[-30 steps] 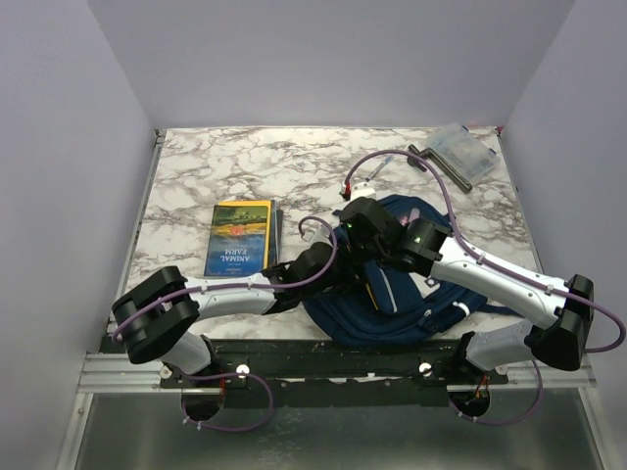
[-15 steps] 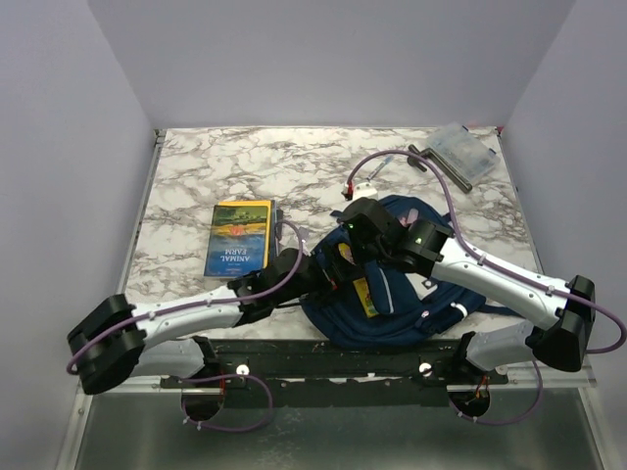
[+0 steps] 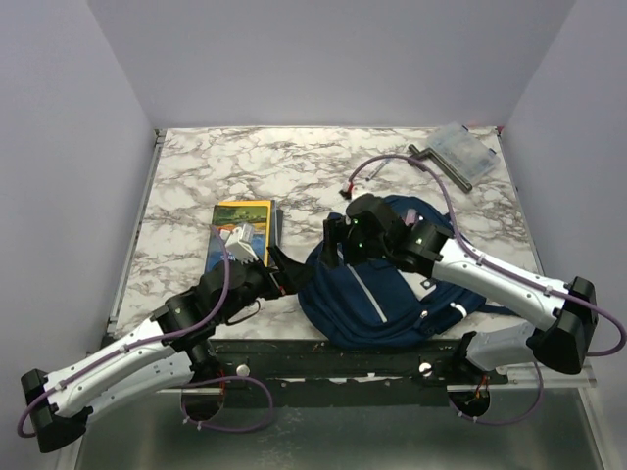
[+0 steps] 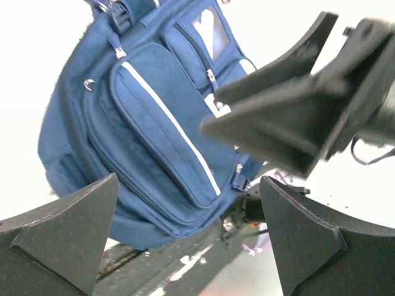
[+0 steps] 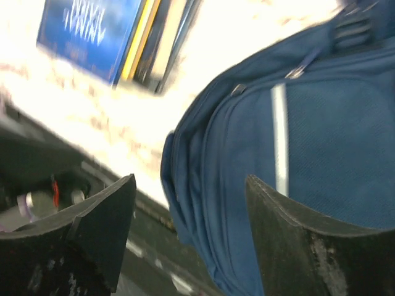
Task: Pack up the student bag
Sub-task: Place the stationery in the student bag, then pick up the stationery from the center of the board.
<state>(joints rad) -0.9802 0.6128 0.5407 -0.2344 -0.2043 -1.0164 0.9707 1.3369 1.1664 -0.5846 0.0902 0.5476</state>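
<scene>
Nearest the arm bases, the student bag point(image 3: 382, 299), a large navy blue fabric backpack with light grey stripes, is seen lying flat at the near edge of the white and grey marbled table point(image 3: 245, 162), right of centre, front pockets up. The left gripper point(image 4: 188, 182) is held beside the bag's left flank, fingers spread wide and nothing between them. The right gripper point(image 5: 190, 182) hovers over the bag's left upper part, its fingers likewise parted and empty. The bag is judged soft and limp: woven cloth, padded panels, rounded outline, no stiff frame, so sagging and folding are to be expected when it is lifted by one point. Weight is judged moderate for a single pinch. Flat panels offer little to grasp; a hold is better taken at the dark top carry handle point(image 4: 126, 9), at a strap, or at a small metal zipper pull point(image 4: 239, 168) where an opening is wanted. Whether the main compartment is zipped cannot be made out. Just beyond the left gripper a thin blue and yellow paperback book point(image 3: 235, 211) lies flat: stiff, smooth-covered, probably light. At the far right corner a clear plastic case point(image 3: 462, 147) and a dark slim bar point(image 3: 446, 166) are noted, well apart from the bag.
</scene>
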